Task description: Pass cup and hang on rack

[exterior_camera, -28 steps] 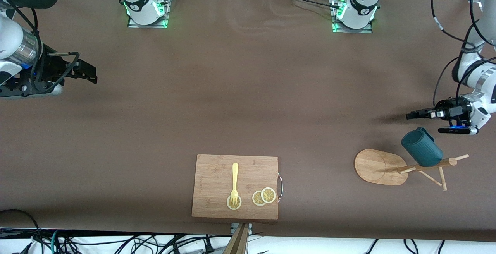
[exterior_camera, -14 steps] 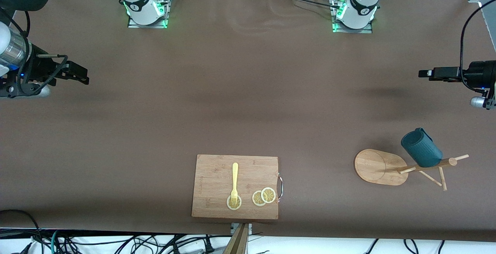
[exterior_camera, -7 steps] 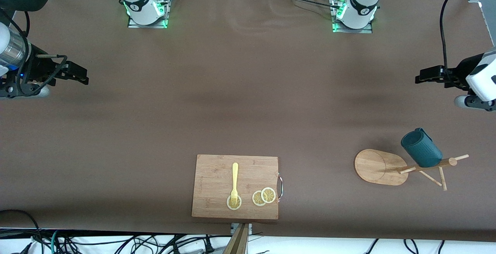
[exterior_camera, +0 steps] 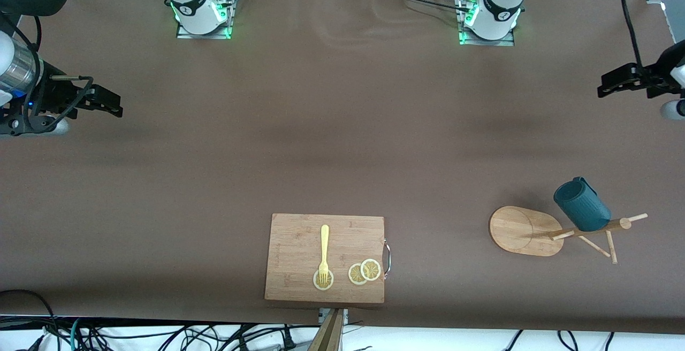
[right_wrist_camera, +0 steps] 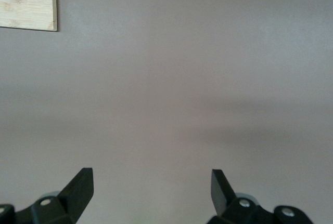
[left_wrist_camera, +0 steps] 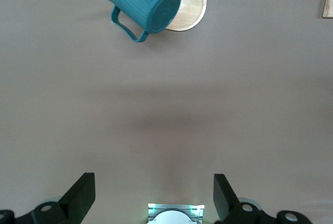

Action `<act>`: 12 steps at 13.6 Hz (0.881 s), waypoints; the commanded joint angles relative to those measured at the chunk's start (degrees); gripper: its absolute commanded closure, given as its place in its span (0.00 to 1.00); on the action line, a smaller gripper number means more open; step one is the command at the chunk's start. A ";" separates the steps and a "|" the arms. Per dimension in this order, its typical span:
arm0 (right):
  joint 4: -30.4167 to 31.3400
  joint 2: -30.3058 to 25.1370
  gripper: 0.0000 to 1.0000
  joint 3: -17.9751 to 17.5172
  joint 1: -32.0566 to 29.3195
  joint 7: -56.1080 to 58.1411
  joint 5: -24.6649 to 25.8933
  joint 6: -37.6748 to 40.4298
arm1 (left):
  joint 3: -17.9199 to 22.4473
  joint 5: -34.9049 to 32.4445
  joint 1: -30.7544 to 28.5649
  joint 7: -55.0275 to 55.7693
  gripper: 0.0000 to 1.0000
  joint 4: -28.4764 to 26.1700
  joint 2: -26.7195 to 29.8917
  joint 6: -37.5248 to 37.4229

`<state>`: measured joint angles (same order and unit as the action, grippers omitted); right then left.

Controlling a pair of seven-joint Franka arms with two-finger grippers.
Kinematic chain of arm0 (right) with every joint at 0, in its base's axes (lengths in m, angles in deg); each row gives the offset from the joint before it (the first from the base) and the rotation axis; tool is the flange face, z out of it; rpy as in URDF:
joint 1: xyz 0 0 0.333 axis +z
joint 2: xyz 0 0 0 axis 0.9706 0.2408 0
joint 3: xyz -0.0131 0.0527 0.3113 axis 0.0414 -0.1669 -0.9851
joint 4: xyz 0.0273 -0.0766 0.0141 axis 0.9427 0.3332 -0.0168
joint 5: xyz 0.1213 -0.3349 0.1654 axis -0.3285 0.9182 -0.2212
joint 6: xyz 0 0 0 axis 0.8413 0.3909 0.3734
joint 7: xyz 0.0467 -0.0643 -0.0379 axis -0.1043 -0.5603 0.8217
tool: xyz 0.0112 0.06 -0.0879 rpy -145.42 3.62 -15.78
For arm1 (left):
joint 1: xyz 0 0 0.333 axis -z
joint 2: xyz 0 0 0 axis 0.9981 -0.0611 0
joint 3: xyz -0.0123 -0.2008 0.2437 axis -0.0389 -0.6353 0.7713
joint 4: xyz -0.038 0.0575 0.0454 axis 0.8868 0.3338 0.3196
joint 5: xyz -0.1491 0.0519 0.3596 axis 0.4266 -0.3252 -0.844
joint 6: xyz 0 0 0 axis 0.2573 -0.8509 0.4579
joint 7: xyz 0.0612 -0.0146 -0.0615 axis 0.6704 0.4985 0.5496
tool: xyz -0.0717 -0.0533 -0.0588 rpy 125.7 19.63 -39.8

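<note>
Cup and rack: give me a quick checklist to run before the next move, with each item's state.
1. Cup hangs on the rack: ok.
2. Rack upright on its base: ok.
3. Left gripper open, empty, clear of the cup: ok.
4. Right gripper open, empty, over bare table at its own end: ok.
5. Cutting board with fork undisturbed by either arm: ok.

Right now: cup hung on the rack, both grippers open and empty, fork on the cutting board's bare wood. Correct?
Nearly. In the front view the fork has its tines on a lemon slice, not on the cutting board's bare wood. The rest holds.
</note>
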<state>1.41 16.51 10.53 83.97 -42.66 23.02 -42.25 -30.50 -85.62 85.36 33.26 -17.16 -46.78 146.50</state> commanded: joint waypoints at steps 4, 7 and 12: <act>-0.50 0.07 0.00 -0.26 -0.35 0.47 -0.31 0.53 | -2.02 -0.06 -1.15 1.91 0.00 0.43 -1.63 -0.08; -0.50 0.07 0.00 -0.34 -0.35 0.47 -0.31 0.53 | -2.02 0.02 -1.06 1.82 0.00 0.79 -1.72 -0.08; -0.50 0.07 0.00 -0.26 -0.35 0.47 -0.31 0.44 | -2.02 0.11 -1.06 1.64 0.00 0.96 -2.25 -0.08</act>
<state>1.41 16.55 10.52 83.97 -42.66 23.02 -42.25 -31.93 -85.62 84.71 34.51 -17.35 -48.43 146.64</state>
